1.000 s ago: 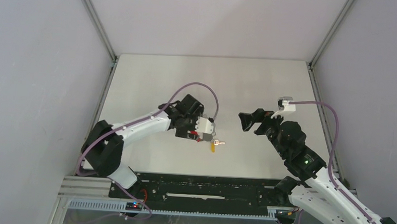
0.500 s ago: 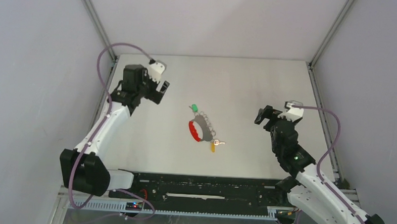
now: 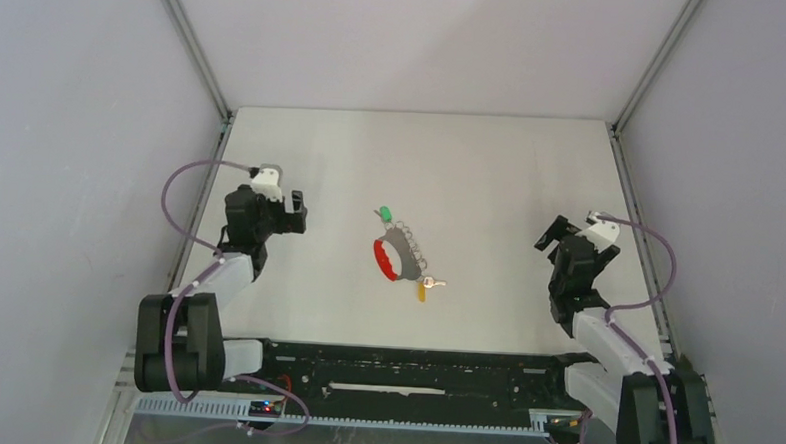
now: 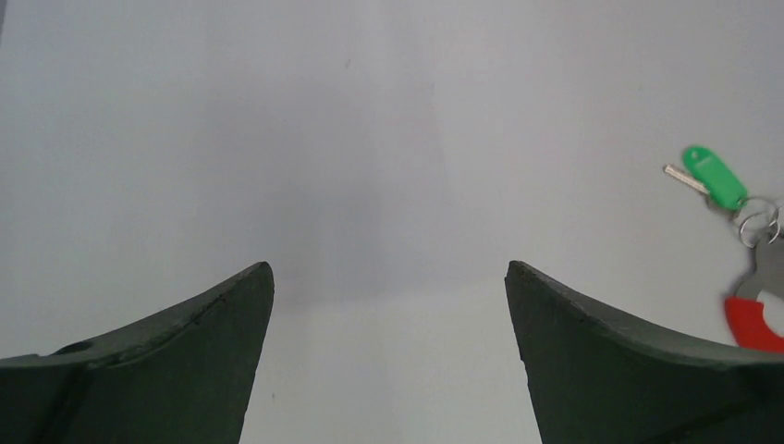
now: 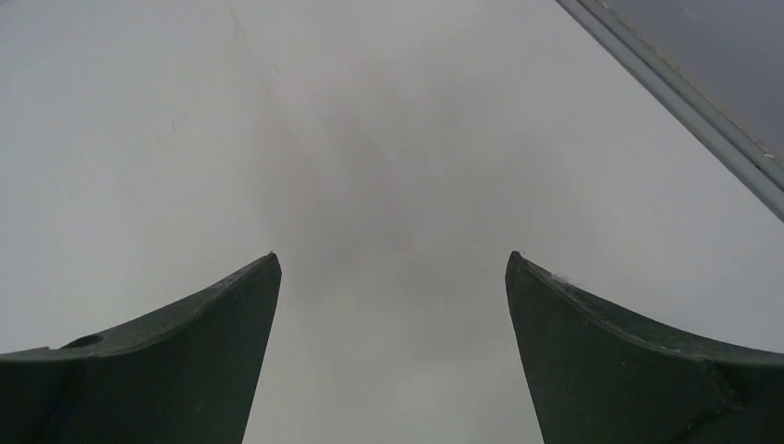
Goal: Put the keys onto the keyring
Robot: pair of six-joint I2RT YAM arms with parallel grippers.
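Note:
The keyring (image 3: 400, 254), a grey loop with a red curved section, lies mid-table. A green-headed key (image 3: 384, 214) sits at its far end and a yellow-orange-headed key (image 3: 422, 290) at its near end, both touching its small wire loops. The left wrist view catches the green key (image 4: 714, 178) and the keyring's red part (image 4: 753, 319) at the right edge. My left gripper (image 3: 295, 207) is folded back at the left side, open and empty (image 4: 388, 268). My right gripper (image 3: 572, 232) is folded back at the right side, open and empty (image 5: 393, 257).
White walls enclose the table on three sides, with metal frame rails (image 3: 637, 228) along the edges; one rail (image 5: 684, 102) shows in the right wrist view. A black base rail (image 3: 402, 373) runs along the near edge.
Both arms have pulled away from the keyring and folded back toward their bases, the left to the left side, the right to the right. The keyring and keys now lie uncovered.

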